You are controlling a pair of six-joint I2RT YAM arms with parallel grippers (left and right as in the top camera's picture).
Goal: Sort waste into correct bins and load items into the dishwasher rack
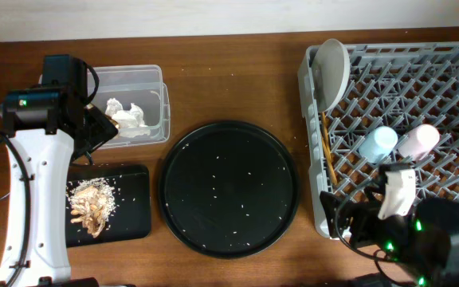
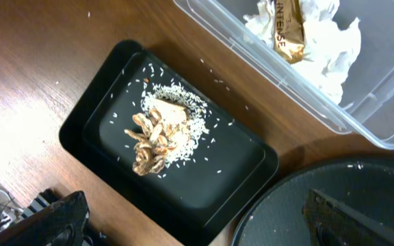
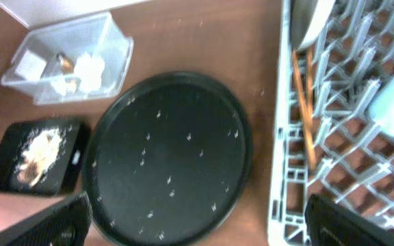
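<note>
Both claws wide and empty: left gripper (image 2: pixel 193 212) above the food scraps (image 1: pixel 92 203) in the black tray (image 1: pixel 134 183), right gripper (image 3: pixel 197 219) beside the dishwasher rack (image 1: pixel 453 60) holding grey bowl (image 1: pixel 333 68), chopsticks (image 1: pixel 327 151) and cups, tissue (image 1: pixel 130 115) in the clear tub (image 1: pixel 164 104); sorting looks done, so I'd lift straight clear, nudging nothing.

The left arm (image 1: pixel 24 191) and right arm (image 1: pixel 397 195) show white links, black housings, green lights, black cables.

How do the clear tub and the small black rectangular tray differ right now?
The clear tub is see-through with tall walls; the rectangular tray is opaque black and shallow. The clear tub holds crumpled white tissue; the rectangular tray holds food scraps with rice. Both are rectangular and sit left of the round tray.
</note>
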